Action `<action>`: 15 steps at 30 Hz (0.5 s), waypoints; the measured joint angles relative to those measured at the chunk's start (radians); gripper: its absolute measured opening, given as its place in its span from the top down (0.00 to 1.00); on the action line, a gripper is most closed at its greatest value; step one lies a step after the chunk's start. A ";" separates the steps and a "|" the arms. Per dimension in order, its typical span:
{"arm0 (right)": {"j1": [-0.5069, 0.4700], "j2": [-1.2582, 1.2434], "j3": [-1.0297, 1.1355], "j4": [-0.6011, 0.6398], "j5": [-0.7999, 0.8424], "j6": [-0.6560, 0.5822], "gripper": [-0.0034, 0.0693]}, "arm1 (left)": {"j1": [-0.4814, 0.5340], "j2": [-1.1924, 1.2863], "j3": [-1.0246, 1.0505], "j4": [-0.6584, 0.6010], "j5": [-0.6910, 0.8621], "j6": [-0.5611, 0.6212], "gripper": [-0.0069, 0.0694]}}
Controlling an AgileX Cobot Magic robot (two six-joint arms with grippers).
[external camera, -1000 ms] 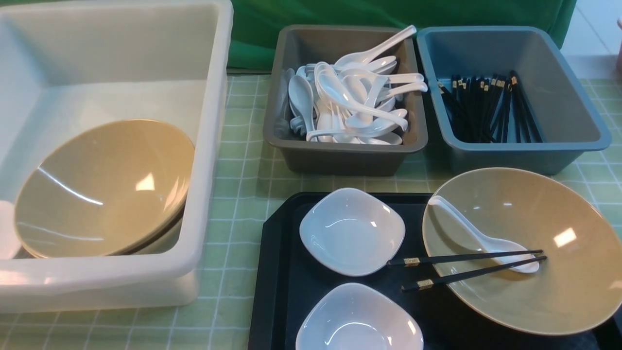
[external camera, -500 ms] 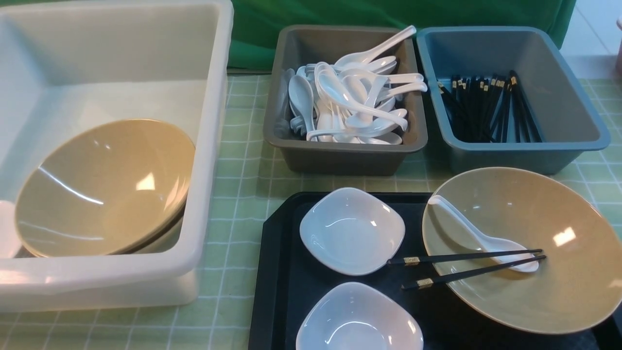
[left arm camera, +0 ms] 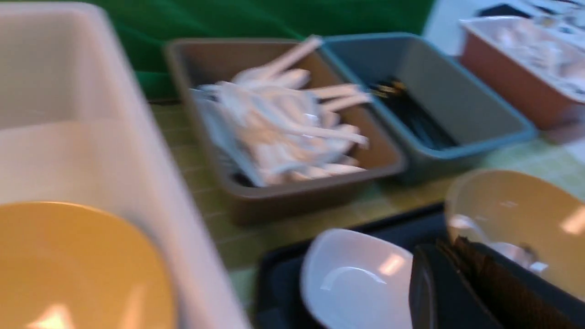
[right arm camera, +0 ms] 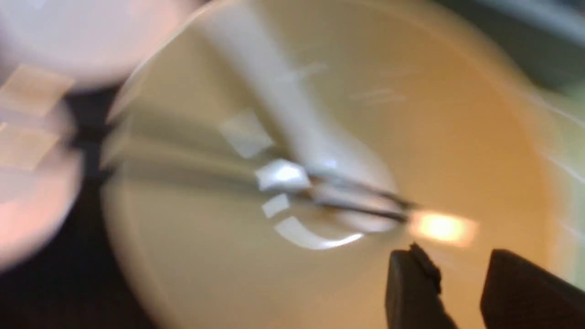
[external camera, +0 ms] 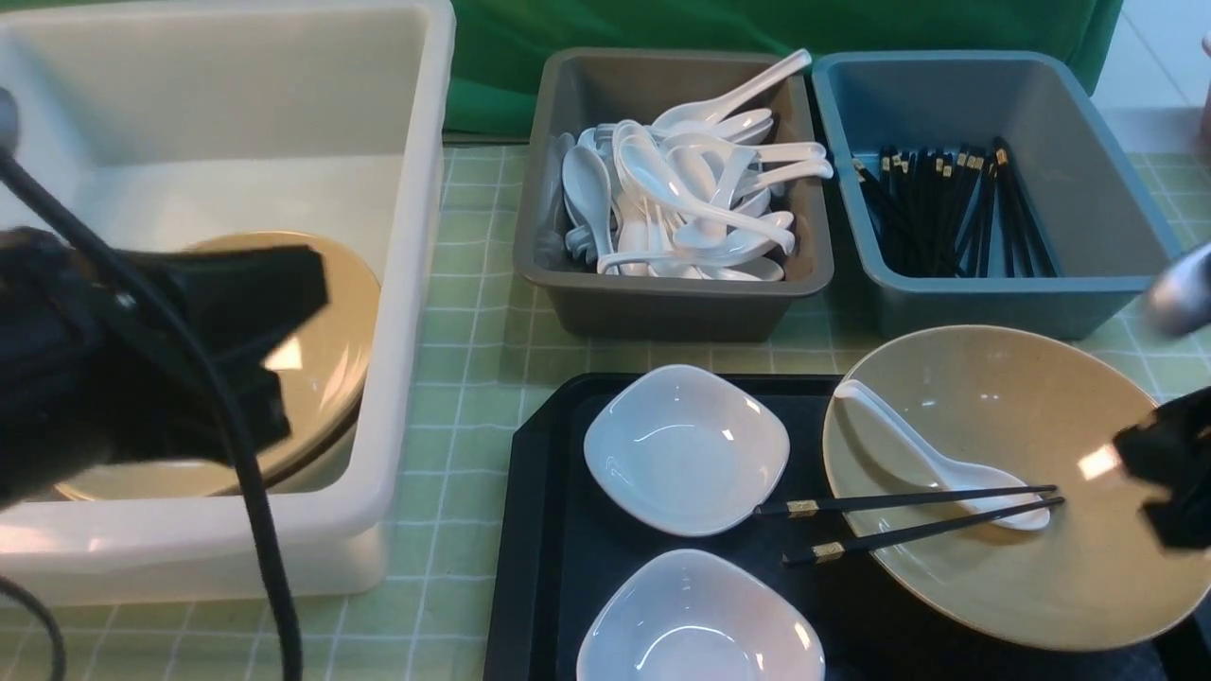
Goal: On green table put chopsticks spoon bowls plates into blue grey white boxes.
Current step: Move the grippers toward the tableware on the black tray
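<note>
Green table [external camera: 473, 312], ruled with thin white lines and backed by a dark green cloth [external camera: 662, 24], carries three tubs across the top of the front view. The white box [external camera: 416, 189] stands at left. The grey box [external camera: 662, 317] at centre is heaped with white soup spoons [external camera: 681, 199], and the blue box [external camera: 993, 307] at upper right is lined with black sticks [external camera: 946, 222].

Stacked tan bowls [external camera: 326, 378] lean inside the white box, partly hidden by the left gripper [external camera: 293, 279]. It is a blurred black mass at the left edge, hanging over that tub with its cable [external camera: 236, 473] running down the frame. The left wrist view shows its jaws together, holding nothing.

At lower centre and right, a black tray [external camera: 544, 530] holds the two white plates [external camera: 685, 449], one above the other in the frame and both empty, and a wide tan bowl [external camera: 1041, 586] at lower right. The spoon [external camera: 932, 463] lies in that bowl, handle toward its upper-left rim. The chopsticks [external camera: 908, 515] lie across its scoop, with their gold-banded ends jutting past the bowl's left rim over the tray. The upper stick reaches the nearer plate's edge.

The right gripper [external camera: 1159, 478] hangs at the right edge over the bowl's right side. The smeared right wrist view shows its jaws apart with only bowl between them, clear of spoon and chopsticks.
</note>
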 joint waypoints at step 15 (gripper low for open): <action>0.148 0.379 -0.185 0.029 0.105 -0.492 0.50 | -0.233 0.122 0.004 -0.060 -0.001 0.085 0.91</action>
